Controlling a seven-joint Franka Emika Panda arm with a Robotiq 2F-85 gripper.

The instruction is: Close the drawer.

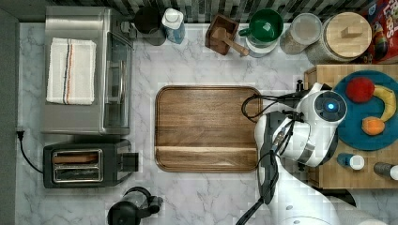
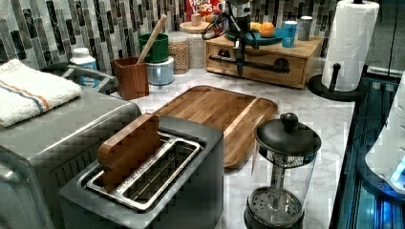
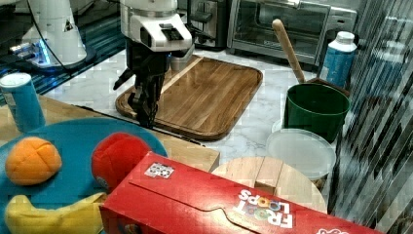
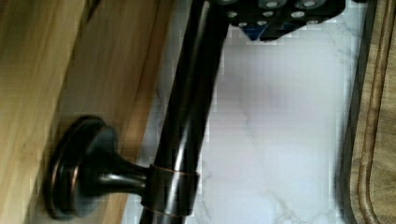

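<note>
A: Where does the drawer sit?
B: Light-wood front beyond the rounded cutting board; glossy black bar handle spans it.
A: The gripper?
B: At the handle; fingers nearly closed.

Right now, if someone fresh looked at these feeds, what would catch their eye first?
Probably the white arm reaching over the wooden box at the top view's right, its gripper down at the drawer's long black bar handle, seen close in the wrist view. Next, the big brown cutting board mid-counter, and the blue plate of fruit on the box top.
</note>
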